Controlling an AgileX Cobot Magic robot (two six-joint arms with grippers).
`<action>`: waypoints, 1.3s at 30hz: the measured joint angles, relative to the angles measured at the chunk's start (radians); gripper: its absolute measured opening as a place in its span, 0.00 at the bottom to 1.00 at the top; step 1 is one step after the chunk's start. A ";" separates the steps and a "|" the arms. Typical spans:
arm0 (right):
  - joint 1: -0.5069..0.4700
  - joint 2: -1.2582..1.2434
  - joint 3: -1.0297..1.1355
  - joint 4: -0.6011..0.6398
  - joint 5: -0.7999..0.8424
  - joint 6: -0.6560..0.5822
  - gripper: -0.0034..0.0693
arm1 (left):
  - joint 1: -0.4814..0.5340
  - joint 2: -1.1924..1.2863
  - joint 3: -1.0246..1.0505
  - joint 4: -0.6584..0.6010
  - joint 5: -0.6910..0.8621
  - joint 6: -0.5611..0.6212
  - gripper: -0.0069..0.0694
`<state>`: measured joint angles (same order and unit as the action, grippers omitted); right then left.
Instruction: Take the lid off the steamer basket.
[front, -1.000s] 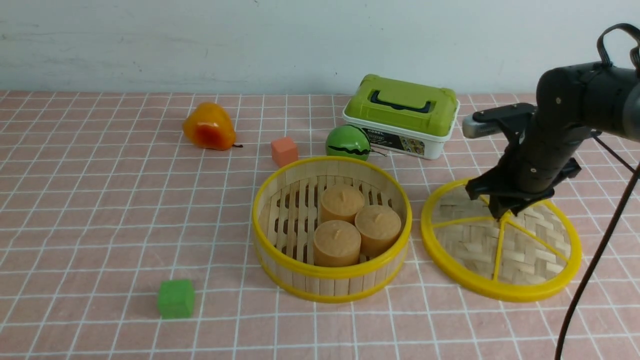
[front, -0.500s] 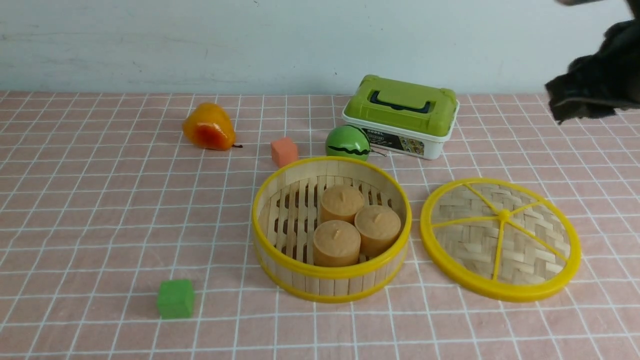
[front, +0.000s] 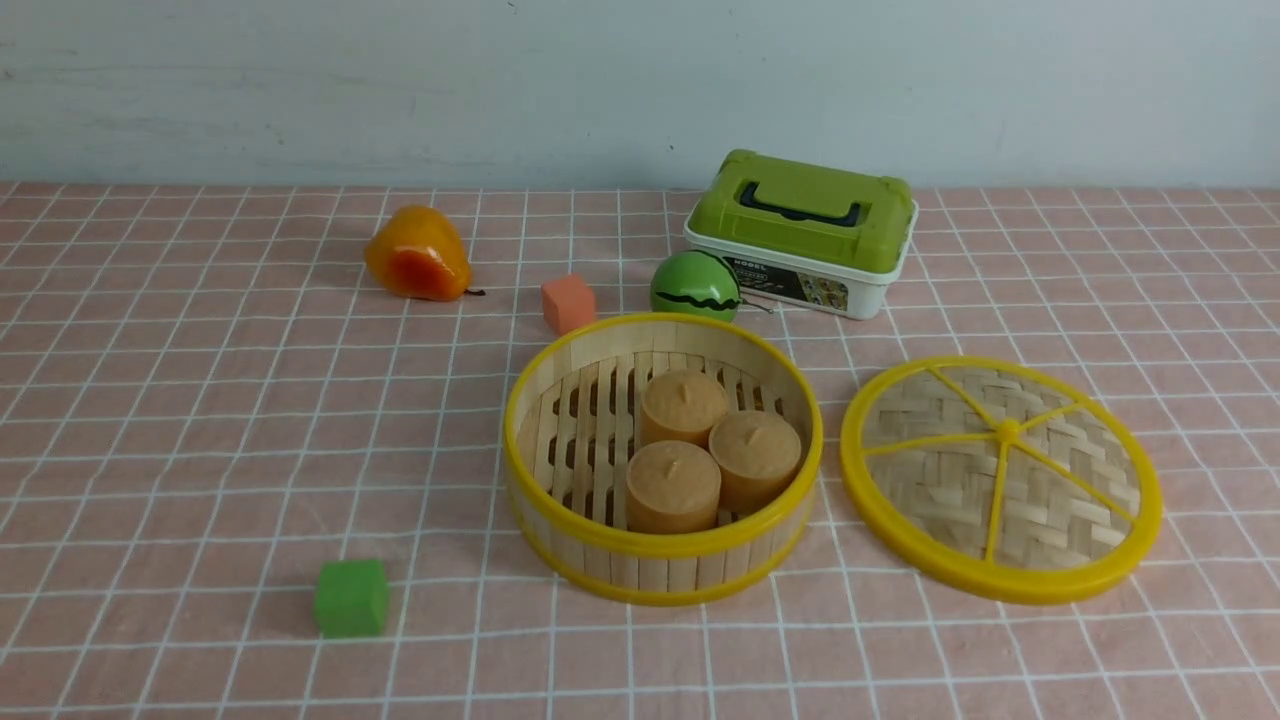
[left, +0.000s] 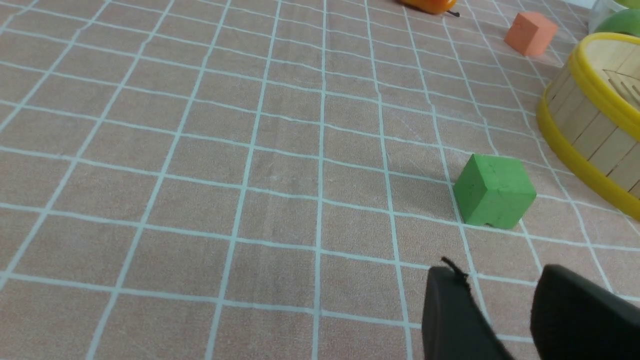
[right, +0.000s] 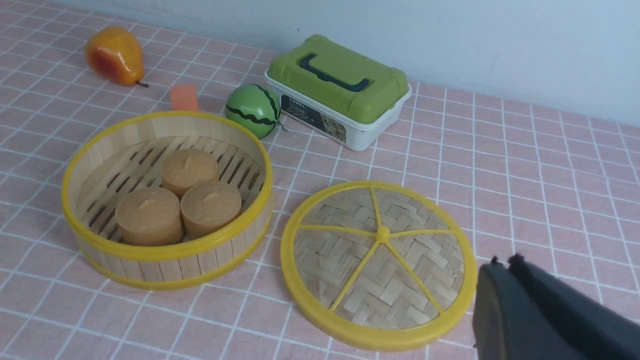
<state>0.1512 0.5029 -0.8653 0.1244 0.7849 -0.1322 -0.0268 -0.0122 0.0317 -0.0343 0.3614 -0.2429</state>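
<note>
The steamer basket (front: 662, 560) stands open at the table's middle, with three tan buns (front: 672, 486) inside; it also shows in the right wrist view (right: 167, 267) and its edge in the left wrist view (left: 590, 125). The lid (front: 1000, 475) lies flat on the cloth just right of the basket and shows in the right wrist view (right: 377, 260) too. Neither gripper shows in the front view. My right gripper (right: 502, 262) is shut and empty, above the cloth beside the lid's rim. My left gripper (left: 492, 275) is open and empty, near a green cube (left: 494, 191).
A white box with a green lid (front: 802, 232), a green watermelon ball (front: 695, 285), an orange cube (front: 568, 302) and a pear (front: 417, 254) sit behind the basket. The green cube (front: 351, 597) lies at the front left.
My right gripper let go of the lid's centre knob, rose up and to the right, and left the front view. The lid stays flat on the cloth.
</note>
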 joint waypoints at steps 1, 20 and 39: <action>0.000 -0.028 0.016 0.000 -0.001 0.000 0.01 | 0.000 0.000 0.000 0.000 0.000 0.000 0.40; -0.001 -0.172 0.133 -0.039 -0.003 0.000 0.02 | 0.000 0.000 0.000 0.000 0.000 0.000 0.40; -0.074 -0.355 0.845 -0.072 -0.785 0.070 0.02 | 0.000 0.000 0.000 0.000 0.000 0.000 0.40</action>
<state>0.0769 0.1475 -0.0206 0.0522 0.0000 -0.0625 -0.0268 -0.0122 0.0317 -0.0343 0.3614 -0.2429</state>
